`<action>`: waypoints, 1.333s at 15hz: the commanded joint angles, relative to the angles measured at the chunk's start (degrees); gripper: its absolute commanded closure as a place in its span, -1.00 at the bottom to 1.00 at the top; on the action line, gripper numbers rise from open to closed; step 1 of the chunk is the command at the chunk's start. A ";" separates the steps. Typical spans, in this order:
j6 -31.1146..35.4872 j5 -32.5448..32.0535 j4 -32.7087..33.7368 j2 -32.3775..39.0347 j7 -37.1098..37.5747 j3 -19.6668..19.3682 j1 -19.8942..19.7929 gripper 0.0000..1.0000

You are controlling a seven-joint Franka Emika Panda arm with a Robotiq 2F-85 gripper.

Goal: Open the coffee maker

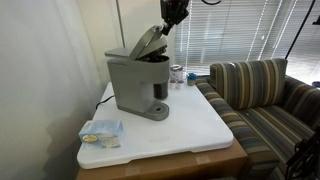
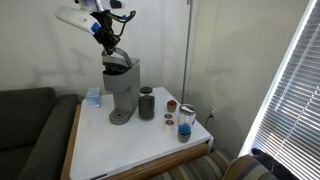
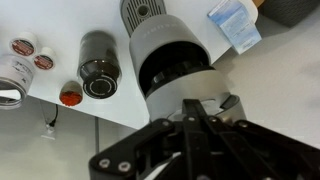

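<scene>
The gripper (image 1: 172,14) at the raised lid (image 1: 148,42) of the coffee maker (image 1: 135,82)
We cannot tell how wide its jaws stand, or whether they grip the tilted lid's upper edge. The coffee maker, on the white table (image 1: 200,135), looks stiff, smooth, fairly light plastic; we would hold the lid's front lip.

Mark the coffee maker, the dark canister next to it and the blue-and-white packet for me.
coffee maker (image 1: 128,85): exterior view, grey side of its body.
dark canister (image 2: 147,104): exterior view, middle of its side wall.
blue-and-white packet (image 1: 102,132): exterior view, its top face.
</scene>
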 commanded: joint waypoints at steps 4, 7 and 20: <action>-1.85 -0.26 5.46 2.35 -1.78 0.56 -0.89 1.00; -2.75 -0.23 7.64 3.70 -2.04 0.74 -0.95 1.00; -8.68 -0.24 15.80 8.73 -2.88 1.07 -1.33 1.00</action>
